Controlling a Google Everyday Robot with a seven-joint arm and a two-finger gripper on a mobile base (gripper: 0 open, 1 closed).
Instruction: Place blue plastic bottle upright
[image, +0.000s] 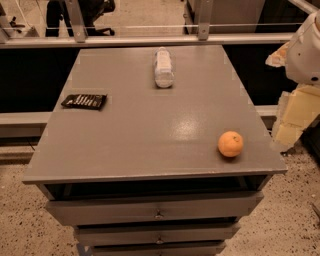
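Clearly the bottle (163, 67) lies on its side, well left of the gripper (305, 52) (open or closed, I cannot tell), so grasp its middle squarely and tip it cap-up.

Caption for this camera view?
Blue ribbed plastic bottle lying flat on grey cabinet, black packet left, round orange right; gripper at right edge.

Dim, warm light falls from above onto the grey table (125, 135). A soft sheen (the brightest patch on the top) lies near the orange (230, 144), on the side away from the white robot arm (305, 50), which glows pale at the right edge; the gripper is in frame. The orange casts a small shadow just beneath itself. Far from the arm, the blue plastic bottle (163, 67) glints faintly. The gap under the tabletop is black.
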